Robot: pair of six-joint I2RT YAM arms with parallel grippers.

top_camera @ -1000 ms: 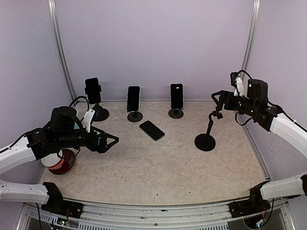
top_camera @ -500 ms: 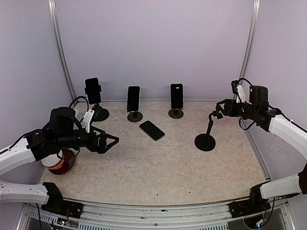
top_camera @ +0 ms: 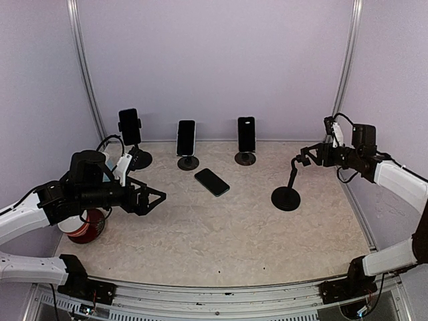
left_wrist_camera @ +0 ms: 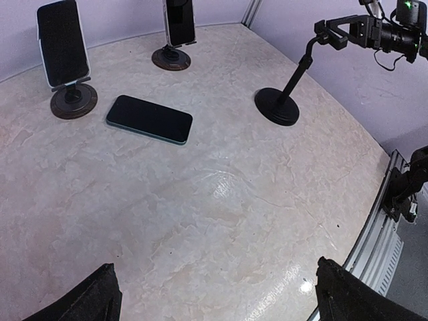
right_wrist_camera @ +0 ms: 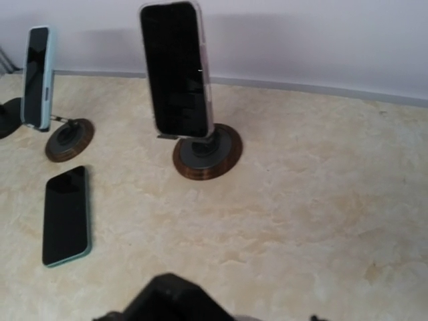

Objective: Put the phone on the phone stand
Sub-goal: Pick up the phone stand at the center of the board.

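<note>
Top external view: taken from above and behind the arms [top_camera: 27, 214], facing forward and down over the whole table [top_camera: 221, 241] to the back wall [top_camera: 214, 67]; farthest and widest of the three. Left wrist view: taken low over the table's left side, aimed rightward and away at middling range; the flat phone [left_wrist_camera: 149, 119], two loaded stands [left_wrist_camera: 67, 100] and the empty stand [left_wrist_camera: 277, 100] are taken in. Right wrist view: taken from the right, beside the empty stand's head, aimed leftward toward the back wall; nearest of the three. The flat phone and the same two loaded stands are shared by all three views; the empty stand is seen whole only in the first two.
</note>
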